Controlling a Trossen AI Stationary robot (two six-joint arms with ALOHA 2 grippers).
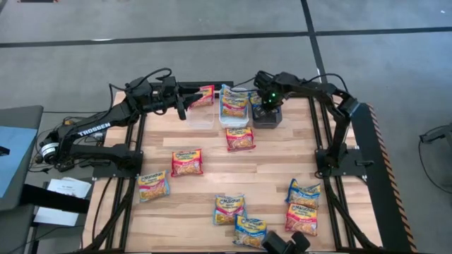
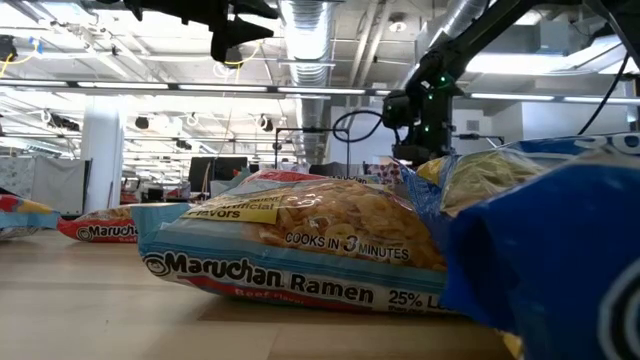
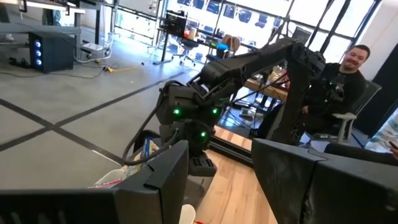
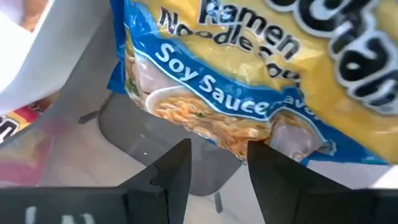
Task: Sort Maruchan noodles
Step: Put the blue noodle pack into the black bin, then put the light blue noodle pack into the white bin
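Wooden table [image 1: 268, 176] seen from above, three bins in a row at the far edge: clear bin [image 1: 200, 116] on the left, white bin [image 1: 235, 117] in the middle, dark-grey bin [image 1: 267, 117] on the right.

Left gripper [image 1: 185, 106] hangs just beside the clear bin, above its left end. Fingers [image 3: 155, 180] stand parted with a clear gap and nothing between them. A red-banded packet [image 1: 205, 94] lies at the bin's far side, close to the fingers.

Right gripper [image 1: 265, 104] sits over the dark-grey bin, pointing down. Its wrist view shows fingers [image 4: 174, 168] apart, gap empty, with a blue-banded soy sauce packet [image 4: 249, 74] right below and the grey bin wall [image 4: 130, 143] beside it. Not gripping the packet.

White bin holds a blue-banded packet [image 1: 234, 102].

Loose noodles on the table: one red packet [image 1: 240, 138] just in front of the white bin, a red one [image 1: 187, 162] mid-left, an orange one [image 1: 153, 185] further left. Near edge: a packet [image 1: 229, 209], a blue one [image 1: 250, 230], and two more at the right [image 1: 304, 192] [image 1: 301, 218].

Low view is filled by a beef packet [image 2: 300, 245] lying flat.

A person [image 3: 345, 74] sits beyond the table.
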